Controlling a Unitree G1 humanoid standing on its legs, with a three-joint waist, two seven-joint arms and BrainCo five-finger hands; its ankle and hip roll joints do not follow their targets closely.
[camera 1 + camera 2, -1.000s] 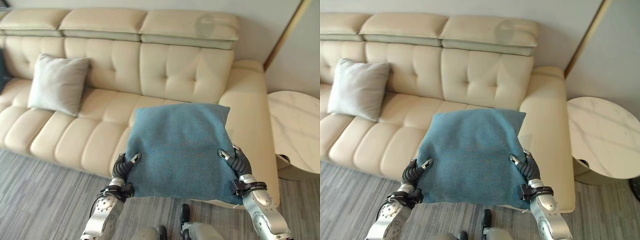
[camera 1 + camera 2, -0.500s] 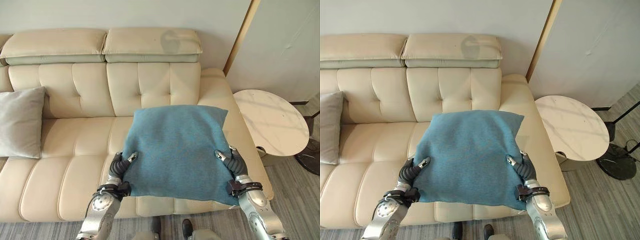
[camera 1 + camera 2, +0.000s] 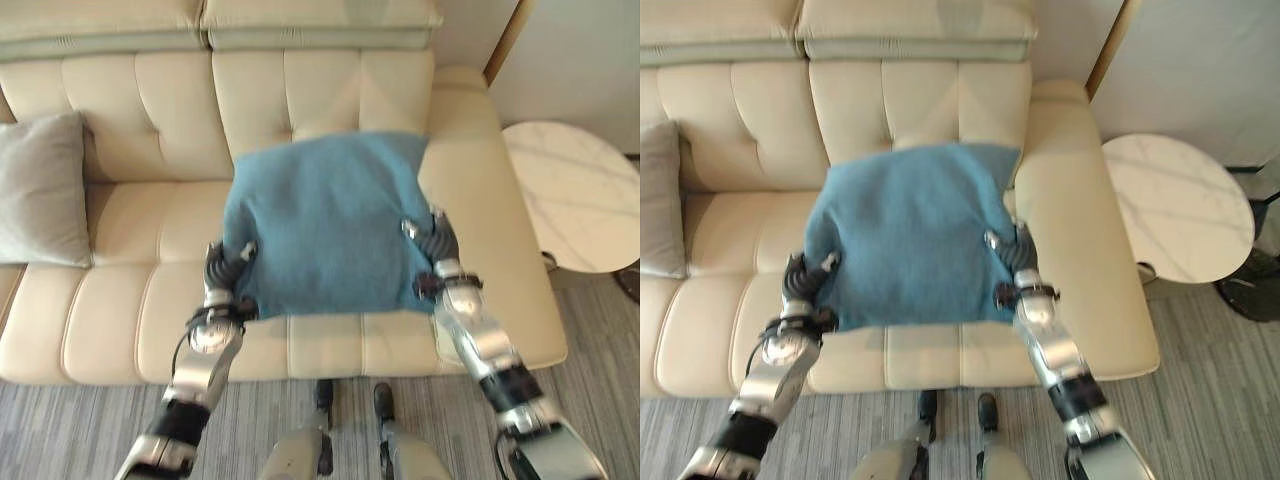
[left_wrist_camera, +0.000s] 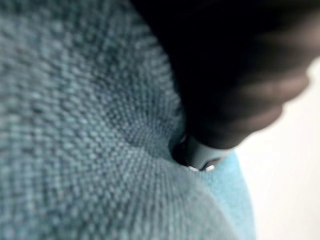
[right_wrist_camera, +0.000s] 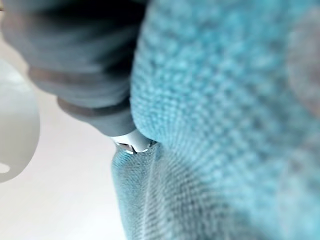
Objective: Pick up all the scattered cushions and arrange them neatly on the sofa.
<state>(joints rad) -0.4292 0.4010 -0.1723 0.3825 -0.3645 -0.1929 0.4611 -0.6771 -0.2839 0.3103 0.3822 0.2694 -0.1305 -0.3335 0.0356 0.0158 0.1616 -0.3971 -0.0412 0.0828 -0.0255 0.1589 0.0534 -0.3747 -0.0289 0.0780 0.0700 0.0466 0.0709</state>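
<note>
A blue-teal cushion (image 3: 325, 220) hangs flat over the right seat of the cream sofa (image 3: 300, 90), its far edge near the backrest. My left hand (image 3: 222, 272) pinches its near left corner, thumb on top. My right hand (image 3: 432, 245) pinches its near right corner the same way. In the left wrist view the cushion's weave (image 4: 75, 125) presses against my hand's dark cover (image 4: 230, 75); the right wrist view shows the cushion fabric (image 5: 225, 125) likewise. A grey cushion (image 3: 42, 190) leans upright against the backrest at the sofa's left.
A round white marble side table (image 3: 580, 195) stands right of the sofa's right armrest (image 3: 500, 230). Grey striped carpet (image 3: 80, 420) runs along the sofa's front. A wall with a wooden strip (image 3: 505, 35) rises behind the table.
Both hands have pushed the blue cushion forward over the sofa's right seat. The camera has tilted down, so the sofa's headrests are now cut off at the top.
</note>
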